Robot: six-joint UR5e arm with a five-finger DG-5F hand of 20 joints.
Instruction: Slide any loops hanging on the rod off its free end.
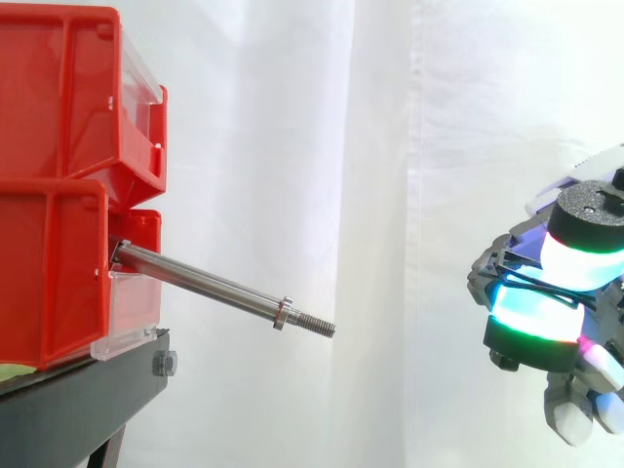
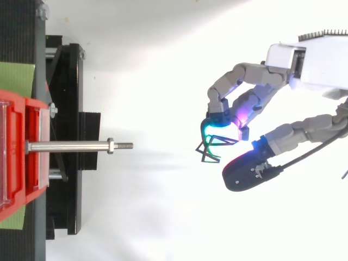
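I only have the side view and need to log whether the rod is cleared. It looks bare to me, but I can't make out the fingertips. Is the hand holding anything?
Observer: Yes. From above, thin black loops hang pinched between the fingertips of the hand.
Operator: Are they off to one side of the rod, or in line with it?
Observer: Roughly in line. In the top view they sit beyond the threaded end of the rod, with a gap between them.

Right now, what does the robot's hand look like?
The hand has grey jointed fingers growing from a white boxy base. Its fingertips are thick round pads with black caps, glowing cyan, green and magenta.
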